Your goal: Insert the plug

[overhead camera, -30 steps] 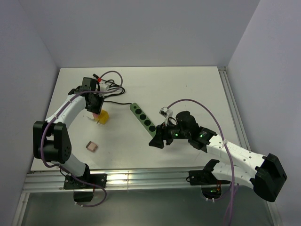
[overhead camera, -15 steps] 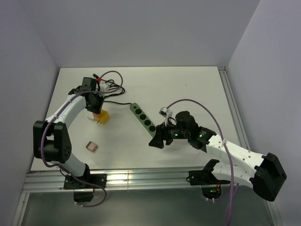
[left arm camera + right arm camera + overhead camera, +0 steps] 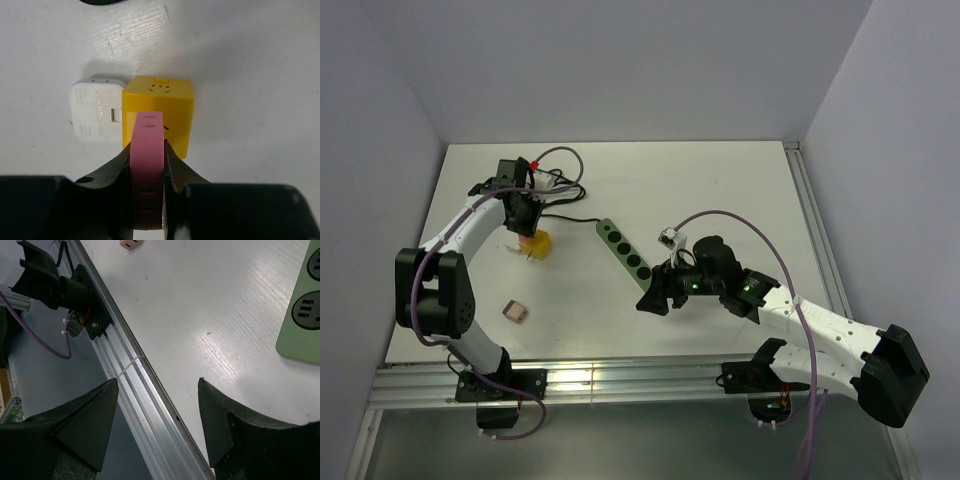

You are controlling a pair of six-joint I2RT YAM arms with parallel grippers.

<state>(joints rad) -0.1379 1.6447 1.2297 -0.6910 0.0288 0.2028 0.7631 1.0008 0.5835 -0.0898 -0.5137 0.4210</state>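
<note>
My left gripper [image 3: 146, 147] is shut on a pink plug [image 3: 146, 170], whose front end hangs just over a yellow adapter cube [image 3: 165, 100]. A white adapter [image 3: 95, 112] lies against the cube's left side. From above, the left gripper [image 3: 524, 226] stands at the far left over the yellow cube [image 3: 539, 246]. A green power strip [image 3: 623, 252] lies slanted mid-table. My right gripper [image 3: 655, 297] stands open at the strip's near end with nothing between its fingers. In the right wrist view the right gripper [image 3: 157, 385] hovers over the table edge, the strip's end [image 3: 305, 315] at the right.
Black cables [image 3: 560, 190] are coiled behind the left gripper. A small pink block [image 3: 515, 312] lies near the front left. An aluminium rail [image 3: 130, 385] runs along the table's near edge. A raised rail [image 3: 812, 215] borders the right side.
The left gripper has shifted slightly away from the arm bases with the pink plug, and the yellow cube now sits squarer. The right arm has not moved.
</note>
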